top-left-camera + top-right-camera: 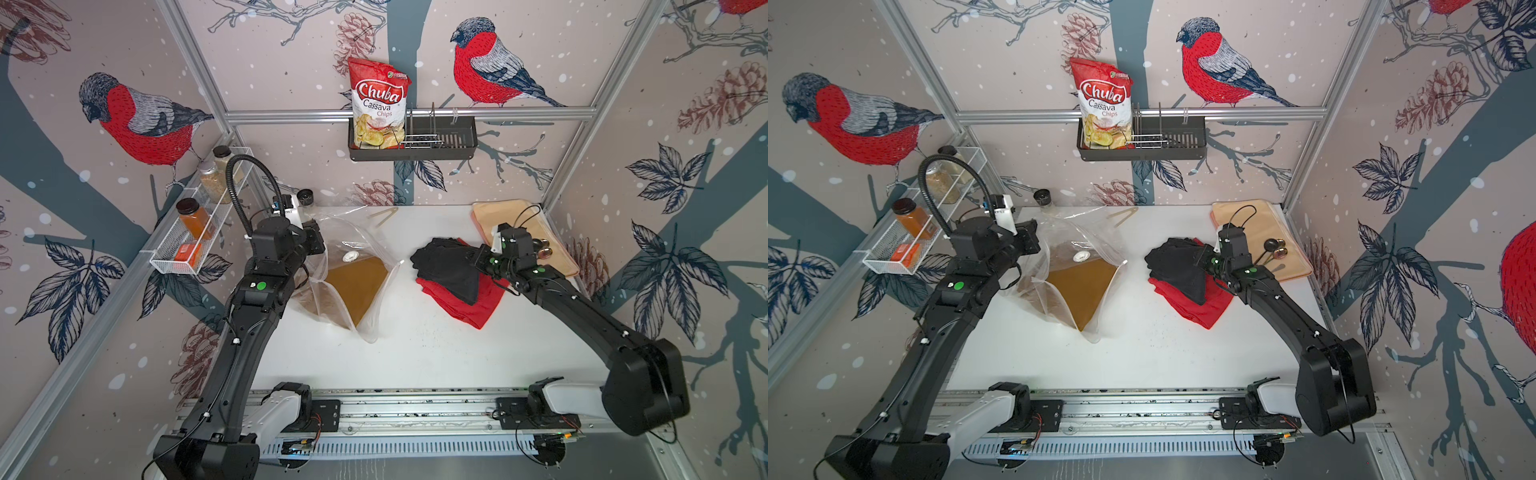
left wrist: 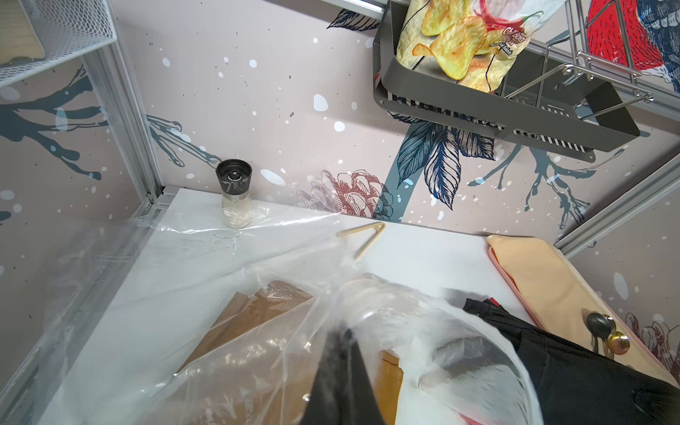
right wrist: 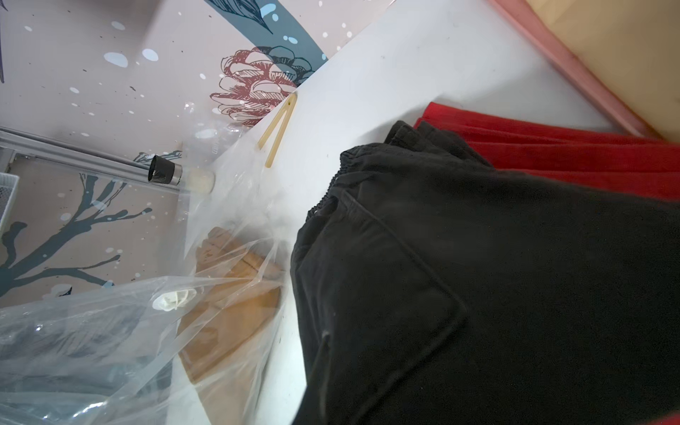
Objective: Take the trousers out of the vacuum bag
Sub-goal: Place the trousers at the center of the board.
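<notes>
The mustard-brown folded trousers (image 1: 357,286) lie inside the clear crinkly plastic vacuum bag (image 1: 370,239), left of centre on the white table (image 1: 415,357), long axis running far to near. The left jaws, closed on the bag's film, are nearer. The right jaws, closed, sit at the black folded trousers (image 1: 442,266) stacked on the bright red folded trousers (image 1: 469,309), right of the bag; any pinch on cloth is hidden. The table's near strip is bare.

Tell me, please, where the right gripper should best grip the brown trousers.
Probably the corner of the brown trousers nearest the black pair, entering from that side: the bag seems to gape there while the left gripper pinches its opposite edge.
</notes>
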Robot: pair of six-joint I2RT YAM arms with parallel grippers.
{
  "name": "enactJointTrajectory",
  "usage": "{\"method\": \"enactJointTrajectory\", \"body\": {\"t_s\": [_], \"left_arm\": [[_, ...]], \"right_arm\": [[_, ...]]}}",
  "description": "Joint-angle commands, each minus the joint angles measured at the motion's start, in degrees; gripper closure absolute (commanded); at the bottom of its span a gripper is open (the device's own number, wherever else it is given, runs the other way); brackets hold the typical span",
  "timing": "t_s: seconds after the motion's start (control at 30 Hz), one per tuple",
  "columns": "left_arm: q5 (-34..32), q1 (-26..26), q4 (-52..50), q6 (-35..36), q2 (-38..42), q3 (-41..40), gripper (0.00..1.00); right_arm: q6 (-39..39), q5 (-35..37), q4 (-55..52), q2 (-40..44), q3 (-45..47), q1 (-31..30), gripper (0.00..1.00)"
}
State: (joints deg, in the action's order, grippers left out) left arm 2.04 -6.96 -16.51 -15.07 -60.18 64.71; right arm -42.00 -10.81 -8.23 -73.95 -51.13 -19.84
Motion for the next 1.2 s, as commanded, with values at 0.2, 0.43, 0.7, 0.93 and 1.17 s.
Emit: {"method": "enactJointTrajectory", "body": {"t_s": [0.2, 0.43, 0.7, 0.93, 1.17], "left_arm": [[3.3, 0.1, 4.4, -1.3, -0.5, -1.2, 1.00], [3.4, 0.0, 4.5, -1.1, -0.5, -1.3, 1.00], [4.4, -0.1, 4.8, -1.3, -0.8, -1.5, 1.00], [4.8, -0.4, 4.6, -0.8, -1.1, -1.4, 1.00], [4.5, -1.1, 5.1, -0.7, -1.1, -1.8, 1.00]], "right_arm": [[-0.2, 5.3, 1.6, -1.9, -4.1, 1.0, 1.00], [5.5, 10.8, -3.5, -3.6, -10.7, -0.4, 1.00], [2.1, 11.2, -3.9, -3.7, -1.9, -0.4, 0.94], [-0.5, 14.4, -3.0, -0.3, 5.2, -0.3, 0.93], [0.0, 15.9, -3.0, 1.1, 6.6, 4.6, 0.87]]}}
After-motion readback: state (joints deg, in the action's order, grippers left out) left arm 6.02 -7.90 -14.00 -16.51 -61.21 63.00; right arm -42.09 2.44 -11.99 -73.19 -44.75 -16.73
